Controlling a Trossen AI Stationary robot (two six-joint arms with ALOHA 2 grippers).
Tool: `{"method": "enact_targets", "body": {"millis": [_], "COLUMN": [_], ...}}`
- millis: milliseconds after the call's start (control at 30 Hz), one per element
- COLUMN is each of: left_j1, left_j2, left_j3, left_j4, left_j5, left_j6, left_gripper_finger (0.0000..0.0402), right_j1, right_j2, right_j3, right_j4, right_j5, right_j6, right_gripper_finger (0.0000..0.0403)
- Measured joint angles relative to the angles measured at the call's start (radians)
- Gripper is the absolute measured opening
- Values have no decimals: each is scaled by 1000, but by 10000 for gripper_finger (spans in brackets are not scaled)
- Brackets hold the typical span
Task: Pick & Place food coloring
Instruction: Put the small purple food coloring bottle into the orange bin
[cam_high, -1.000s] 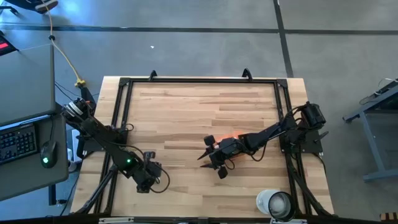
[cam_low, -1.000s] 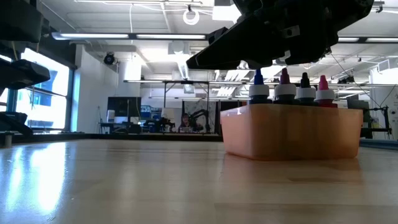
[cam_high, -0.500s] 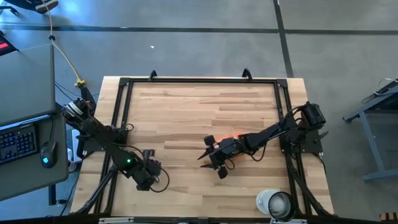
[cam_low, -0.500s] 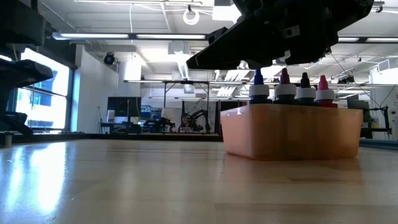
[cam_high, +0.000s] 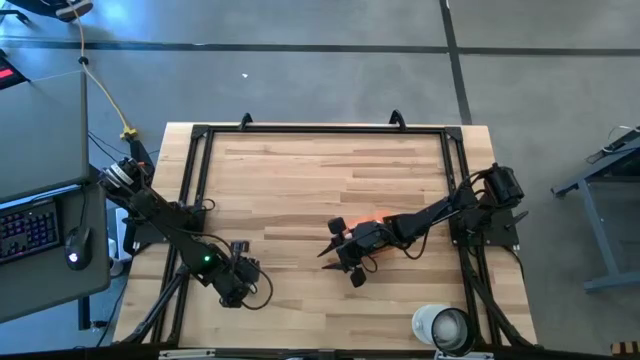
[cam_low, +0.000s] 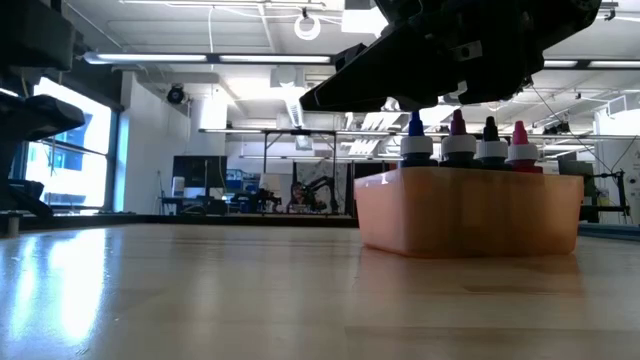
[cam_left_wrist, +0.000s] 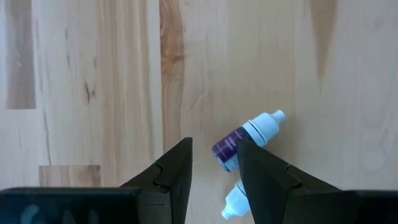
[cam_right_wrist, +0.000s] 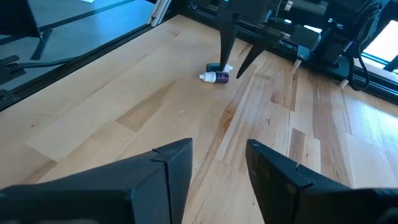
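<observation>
Two small food coloring bottles lie on their sides on the wood near the table's left front: one with a purple label and white cap (cam_left_wrist: 244, 140), one whitish (cam_left_wrist: 235, 200), half hidden behind a finger. My left gripper (cam_left_wrist: 214, 167) hangs part open just above them, pointing down, with its gap beside the purple-labelled bottle. From the right wrist view they show far off as bottles (cam_right_wrist: 217, 73). Several more bottles (cam_low: 465, 140) stand upright in the orange tray (cam_low: 470, 212). My right gripper (cam_high: 340, 258) hovers part open over bare wood, just left of the tray.
A white round cup (cam_high: 442, 328) stands at the table's near right corner. A black frame (cam_high: 320, 130) runs around the table's edges. Bare wood lies between the two arms and toward the far edge. A desk with keyboard and mouse (cam_high: 72, 258) is left of the table.
</observation>
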Motion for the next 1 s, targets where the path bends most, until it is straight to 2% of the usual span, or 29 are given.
{"method": "enact_targets", "body": {"millis": [400, 567, 733, 1000], "left_j1": [0, 0, 0, 0], "left_j2": [0, 0, 0, 2], "left_j3": [0, -3, -42, -51], "left_j4": [11, 15, 61, 39], "left_j5": [46, 12, -10, -44], "left_j6": [0, 51, 52, 63], "left_gripper_finger": [126, 126, 126, 126], "right_j1": [0, 0, 0, 0], "right_j2": [0, 0, 0, 0], "right_j3": [0, 0, 0, 0], "right_j4": [0, 0, 0, 0], "right_j5": [0, 0, 0, 0], "right_j6": [0, 0, 0, -17], "right_gripper_finger": [143, 143, 143, 143]}}
